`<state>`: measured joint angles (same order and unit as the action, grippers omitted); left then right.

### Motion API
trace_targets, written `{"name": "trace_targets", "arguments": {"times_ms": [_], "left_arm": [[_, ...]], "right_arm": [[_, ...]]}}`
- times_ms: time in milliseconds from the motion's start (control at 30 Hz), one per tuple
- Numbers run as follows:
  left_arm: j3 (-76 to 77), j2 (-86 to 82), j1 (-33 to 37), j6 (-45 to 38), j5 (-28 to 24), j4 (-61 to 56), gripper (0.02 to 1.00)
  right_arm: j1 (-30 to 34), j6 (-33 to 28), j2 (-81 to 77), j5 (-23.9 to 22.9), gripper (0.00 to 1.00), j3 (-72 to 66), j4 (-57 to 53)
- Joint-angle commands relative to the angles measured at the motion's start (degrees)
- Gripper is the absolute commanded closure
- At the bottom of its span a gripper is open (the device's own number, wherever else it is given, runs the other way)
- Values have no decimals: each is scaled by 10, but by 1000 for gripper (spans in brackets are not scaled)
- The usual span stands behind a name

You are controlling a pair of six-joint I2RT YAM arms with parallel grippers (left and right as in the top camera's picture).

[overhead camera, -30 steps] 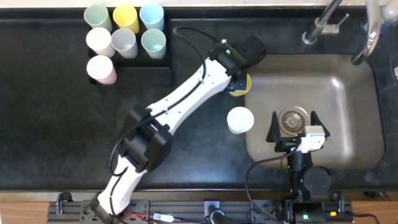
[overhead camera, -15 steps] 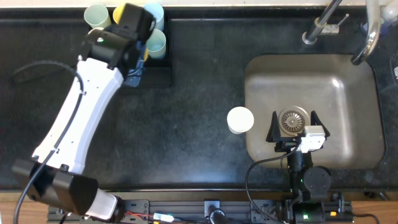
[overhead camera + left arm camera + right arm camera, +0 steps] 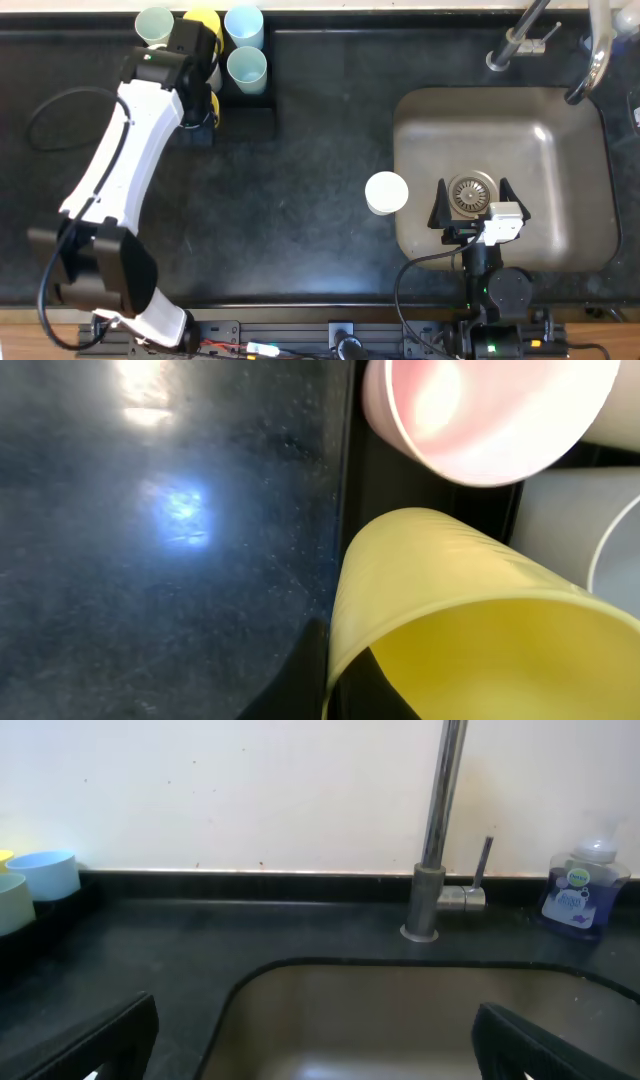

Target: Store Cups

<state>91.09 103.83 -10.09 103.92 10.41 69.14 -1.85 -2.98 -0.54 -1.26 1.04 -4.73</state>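
In closed left tool (image 3: pixel 335 676), yellow cup (image 3: pixel 470 610)

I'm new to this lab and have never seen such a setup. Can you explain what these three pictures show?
Two robot arms work at a black kitchen counter with a steel sink. The top picture looks down from overhead; the other two come from cameras on each arm's wrist. The left gripper holds a yellow plastic cup by its rim at a black tray of pastel cups, next to a pink plastic cup. The right gripper hangs open over the sink. A white plastic cup stands on the counter beside the sink.
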Motion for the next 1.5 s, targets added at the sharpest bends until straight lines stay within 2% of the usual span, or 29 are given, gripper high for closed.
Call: {"name": "trace_targets", "arguments": {"times_ms": [33,1167,1267,1433,1500], "left_arm": [[-5,21,1,14,-10,-12,985],[-5,68,8,14,27,-35,980],[-5,68,8,14,30,-35,930],[-6,65,8,11,30,-35,776],[-15,51,8,11,36,-37,687]], "right_arm": [[4,2,2,6,1,-7,3],[4,2,2,6,3,-7,3],[4,2,2,6,3,-7,3],[4,2,2,6,5,-7,3],[4,2,2,6,3,-7,3]]}}
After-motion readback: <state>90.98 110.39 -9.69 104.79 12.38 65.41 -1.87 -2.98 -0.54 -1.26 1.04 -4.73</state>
